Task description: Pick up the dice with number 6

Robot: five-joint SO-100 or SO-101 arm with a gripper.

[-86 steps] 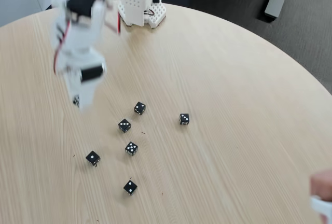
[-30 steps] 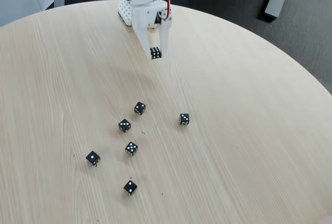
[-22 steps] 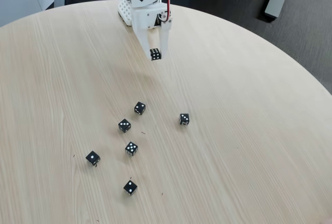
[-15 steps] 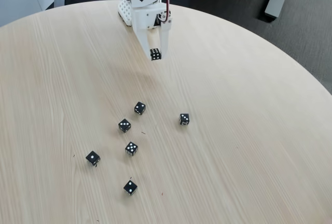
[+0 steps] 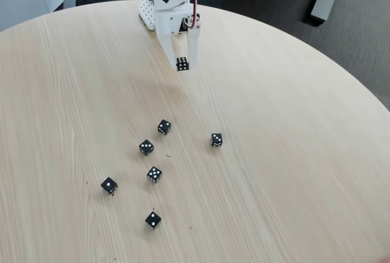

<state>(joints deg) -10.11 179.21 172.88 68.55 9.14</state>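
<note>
In the fixed view, the gripper (image 5: 182, 64) was seen hanging over the far part of the round table (image 5: 292, 153), not far from the arm's base (image 5: 146, 14) at the far edge. Its two white fingers were closed narrow around a small black die (image 5: 182, 63), which was held clear of the wood with a faint shadow under it. The face turned toward the camera looked like six pips in two rows of three, though the die was small, so that was more a good guess than a sure read. So the die with number 6 was up in the jaws, not on the table.

Six other black dice were left lying in a loose cluster toward the near-left part of the table, well apart from the gripper: a two (image 5: 164, 126), a four (image 5: 146, 147), another four (image 5: 216, 139), a five (image 5: 154, 174), a one (image 5: 109, 184) and a two (image 5: 153, 219) nearest the front edge. Okay, six by that count.

The pick looked basically done. For the lift to be finished cleanly, the squeeze should be kept steady and the arm moved slowly, since such a tiny cube pinched near the fingertips could easily be twisted out or dropped.
</note>
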